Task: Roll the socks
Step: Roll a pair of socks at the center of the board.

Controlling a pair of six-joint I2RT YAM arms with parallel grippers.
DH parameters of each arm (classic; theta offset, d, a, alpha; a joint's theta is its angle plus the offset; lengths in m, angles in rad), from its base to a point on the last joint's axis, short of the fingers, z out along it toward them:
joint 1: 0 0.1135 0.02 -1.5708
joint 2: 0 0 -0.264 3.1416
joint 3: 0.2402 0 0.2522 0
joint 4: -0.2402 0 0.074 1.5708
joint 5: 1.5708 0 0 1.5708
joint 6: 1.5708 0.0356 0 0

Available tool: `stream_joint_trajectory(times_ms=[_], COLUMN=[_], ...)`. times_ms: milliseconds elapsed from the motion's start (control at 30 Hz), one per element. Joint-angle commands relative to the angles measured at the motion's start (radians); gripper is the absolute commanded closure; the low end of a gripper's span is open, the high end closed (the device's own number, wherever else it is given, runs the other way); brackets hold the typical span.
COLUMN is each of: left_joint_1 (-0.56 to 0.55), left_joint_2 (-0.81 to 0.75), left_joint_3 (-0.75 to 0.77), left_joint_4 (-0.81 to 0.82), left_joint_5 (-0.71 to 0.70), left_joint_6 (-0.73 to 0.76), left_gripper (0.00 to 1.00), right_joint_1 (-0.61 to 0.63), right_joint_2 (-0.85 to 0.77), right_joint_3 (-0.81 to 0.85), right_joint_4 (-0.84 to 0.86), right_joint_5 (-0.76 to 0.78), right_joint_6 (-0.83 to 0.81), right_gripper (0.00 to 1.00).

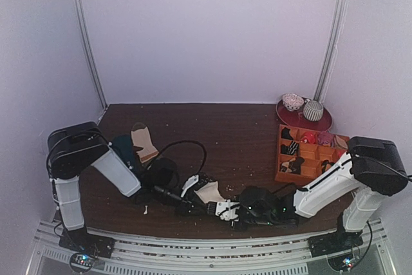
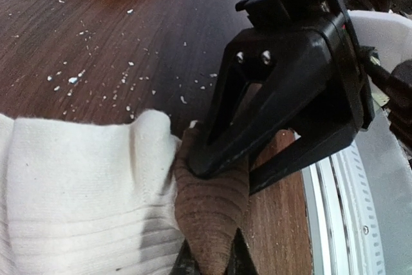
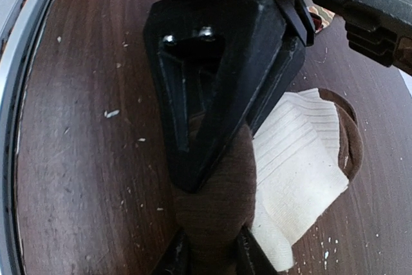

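The socks lie near the table's front edge as a cream-white bundle (image 1: 209, 192) with a brown end. In the left wrist view the cream fabric (image 2: 77, 191) spreads to the left. Its ribbed brown end (image 2: 212, 214) is pinched in my left gripper (image 2: 209, 263), which is shut on it. My right gripper (image 3: 209, 257) is shut on the same brown end (image 3: 219, 207) from the opposite side, its black fingers (image 2: 212, 152) pressing on the fabric. The two grippers meet tip to tip (image 1: 205, 207). A brown cuff (image 3: 351, 140) shows past the cream part (image 3: 296, 165).
A wooden compartment box (image 1: 280, 159) holding small socks stands at the right, with a red plate (image 1: 325, 122) of dishes behind it. A tan sock (image 1: 143, 141) and a dark teal sock (image 1: 122, 146) lie at the left. A black cable (image 1: 193, 143) loops over the table. The metal rail (image 1: 212, 246) runs along the front edge.
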Motion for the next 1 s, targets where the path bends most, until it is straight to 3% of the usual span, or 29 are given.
stream_joint_trajectory(times_ms=[0, 167, 300, 467, 667, 700, 733, 833, 967], left_joint_1=[-0.014, -0.013, -0.013, -0.013, -0.016, -0.016, -0.016, -0.016, -0.014], left_joint_2=[0.098, -0.056, -0.259, -0.472, -0.732, -0.779, -0.817, -0.898, -0.944], left_joint_3=[-0.051, -0.046, -0.063, -0.124, -0.289, -0.318, -0.341, -0.397, -0.503], left_joint_4=[-0.301, -0.348, -0.376, -0.369, -0.232, -0.209, -0.191, -0.143, -0.018], left_joint_5=[-0.067, -0.183, -0.341, -0.523, -0.722, -0.754, -0.779, -0.822, -0.750], left_joint_6=[0.006, 0.099, 0.207, 0.306, 0.297, 0.300, 0.308, 0.304, 0.244], left_gripper=[1.00, 0.76, 0.41, 0.37, 0.36, 0.29, 0.04, 0.02, 0.02], right_joint_1=[-0.003, -0.059, -0.139, -0.197, -0.213, -0.214, -0.215, -0.220, -0.222], right_joint_2=[0.074, 0.026, 0.007, 0.105, 0.216, 0.235, 0.255, 0.305, 0.359], right_joint_3=[0.059, 0.121, 0.262, 0.484, 0.618, 0.633, 0.644, 0.674, 0.740], right_joint_4=[-0.115, -0.284, -0.564, -0.921, -1.095, -1.116, -1.134, -1.176, -1.236], right_joint_5=[0.015, -0.124, -0.332, -0.500, -0.571, -0.566, -0.563, -0.596, -0.639], right_joint_6=[0.057, 0.119, 0.150, 0.180, 0.225, 0.223, 0.224, 0.228, 0.218], right_gripper=[0.82, 0.87, 0.88, 0.88, 0.87, 0.87, 0.87, 0.87, 0.87])
